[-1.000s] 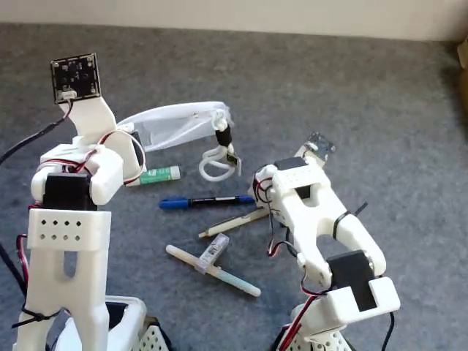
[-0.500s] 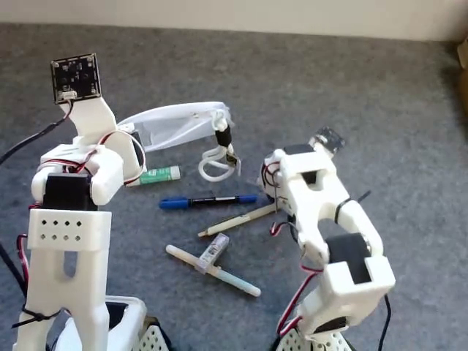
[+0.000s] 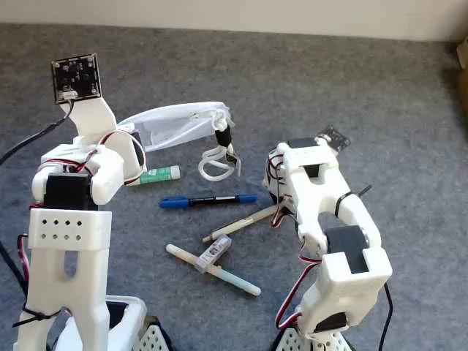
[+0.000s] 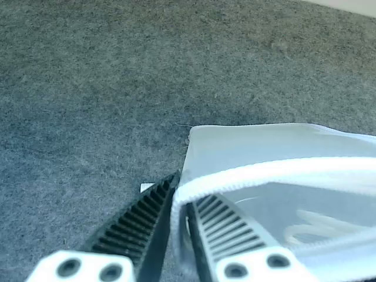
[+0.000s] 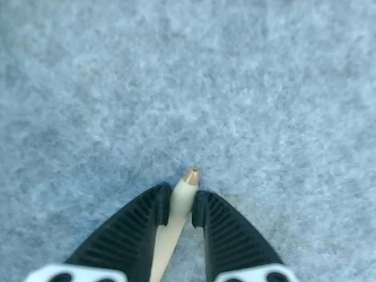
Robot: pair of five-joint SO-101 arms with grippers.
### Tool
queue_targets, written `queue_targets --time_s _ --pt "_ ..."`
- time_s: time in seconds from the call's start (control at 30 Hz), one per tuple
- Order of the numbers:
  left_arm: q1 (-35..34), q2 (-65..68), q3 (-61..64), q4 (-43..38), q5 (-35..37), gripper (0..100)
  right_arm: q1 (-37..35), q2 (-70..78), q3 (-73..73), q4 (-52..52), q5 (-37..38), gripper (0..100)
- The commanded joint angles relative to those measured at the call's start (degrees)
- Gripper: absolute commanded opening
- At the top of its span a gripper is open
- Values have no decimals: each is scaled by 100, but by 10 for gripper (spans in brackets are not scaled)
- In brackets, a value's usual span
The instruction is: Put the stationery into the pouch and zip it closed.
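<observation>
the left arm (image 3: pixel 69 219) stands tall on its base, elbow folded, wrist tipped down toward the table. the left gripper (image 4: pixel 179 197) has its ribbed black jaws pinched on the rim of the pouch (image 4: pixel 276 170). the right arm (image 3: pixel 329 219) leans forward and low, wrist pointing steeply down. the right gripper (image 5: pixel 181 197) has both jaws pressed against a cream pen (image 5: pixel 184 187), whose tip pokes out just past them

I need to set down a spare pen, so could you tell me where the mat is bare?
The grey mat is bare beyond the pouch and outside the right arm. Crowded between the arms: blue pen, cream pen, glue stick.
</observation>
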Motion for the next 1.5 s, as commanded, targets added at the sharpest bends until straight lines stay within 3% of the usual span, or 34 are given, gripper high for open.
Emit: queue_targets --time_s 0.0,0.47,1.07,1.47 --pt "-57 92 66 -26 79 10 40 -40 -514 268 176 3" --pt "-31 92 136 -62 70 7 48 -743 -963 1411 1002 3" --pt "312 110 154 -62 79 7 136 -2158 -910 1701 2084 3" --pt "330 136 163 -62 88 7 136 -3442 -884 1763 2127 3"
